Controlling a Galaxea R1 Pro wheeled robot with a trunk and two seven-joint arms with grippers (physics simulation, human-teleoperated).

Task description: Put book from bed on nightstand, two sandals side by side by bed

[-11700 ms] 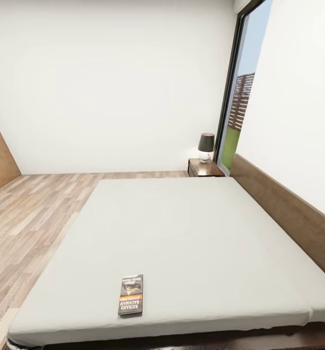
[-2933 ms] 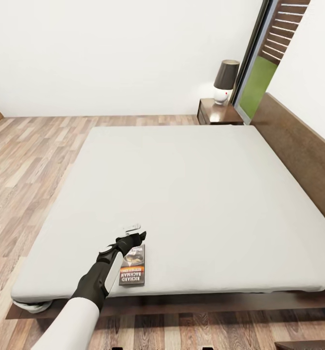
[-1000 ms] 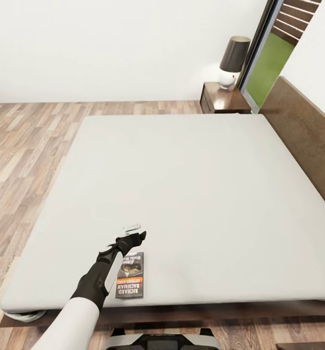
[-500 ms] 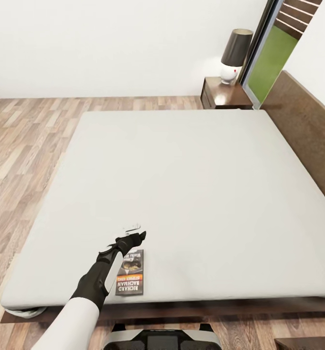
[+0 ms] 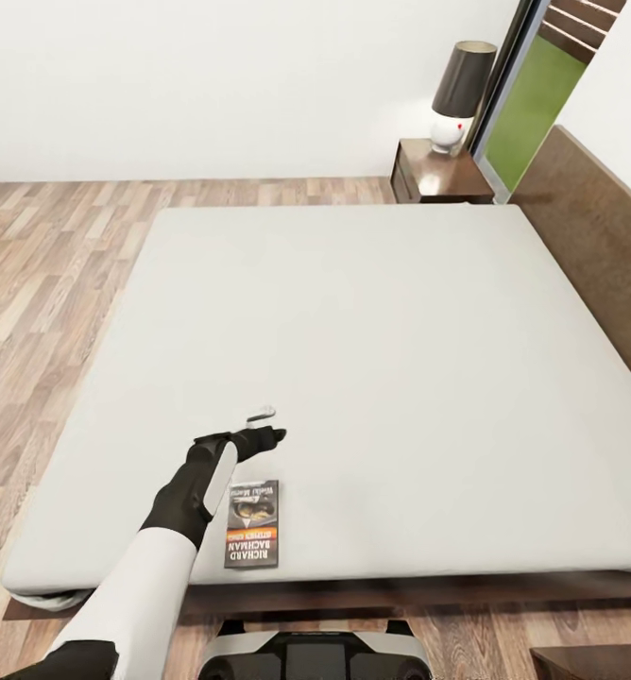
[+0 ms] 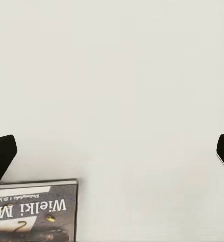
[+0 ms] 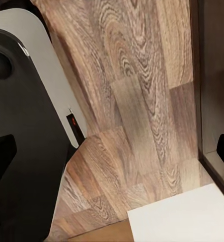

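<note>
The jaws of the left gripper [image 5: 264, 423] stand wide apart with nothing between them, hovering over the bed [image 5: 372, 321] just past the top edge of the book [image 5: 252, 523], probably lining up for a grasp. The book lies flat near the bed's near edge, toward its left corner. The right gripper [image 7: 112, 151] hangs spread and empty over the wood floor [image 7: 142, 75] beside the robot's base [image 7: 26, 101]. The nightstand [image 5: 442, 178] stands by the bed's far corner, under a lamp [image 5: 459, 93].

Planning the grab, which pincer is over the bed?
The left pincer, open over the mattress just past the book; the right pincer faces floor.
</note>
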